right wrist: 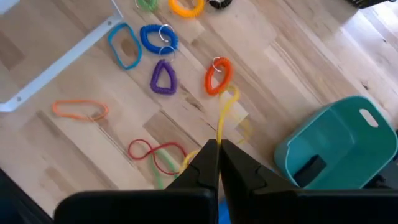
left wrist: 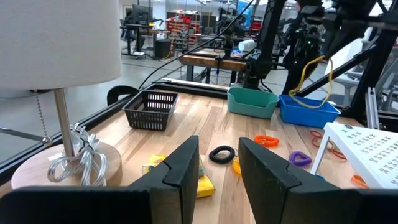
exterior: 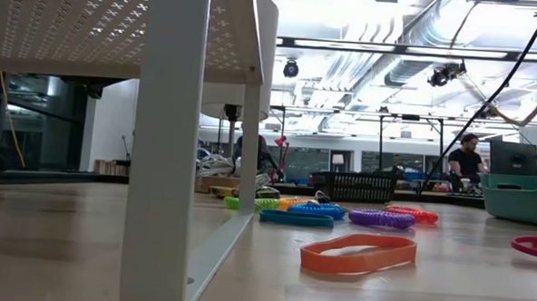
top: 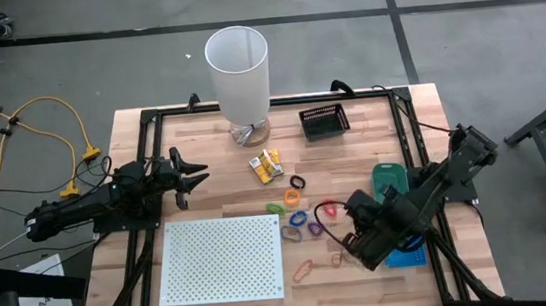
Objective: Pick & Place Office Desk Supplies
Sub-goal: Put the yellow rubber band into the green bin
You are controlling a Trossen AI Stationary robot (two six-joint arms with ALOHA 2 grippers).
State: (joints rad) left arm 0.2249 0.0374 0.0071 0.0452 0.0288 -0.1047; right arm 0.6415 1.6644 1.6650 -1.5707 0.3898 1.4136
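Your right gripper (right wrist: 217, 152) is pinching a yellow rubber band (right wrist: 225, 115), lifted over the table; left gripper (left wrist: 217, 162) part-spread, idle. Coloured loops (top: 299, 216) and yellow packets (top: 265, 166) remain unsorted

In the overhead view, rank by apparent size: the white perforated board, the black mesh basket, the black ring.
1. white perforated board, by far the largest.
2. black mesh basket.
3. black ring, the smallest.
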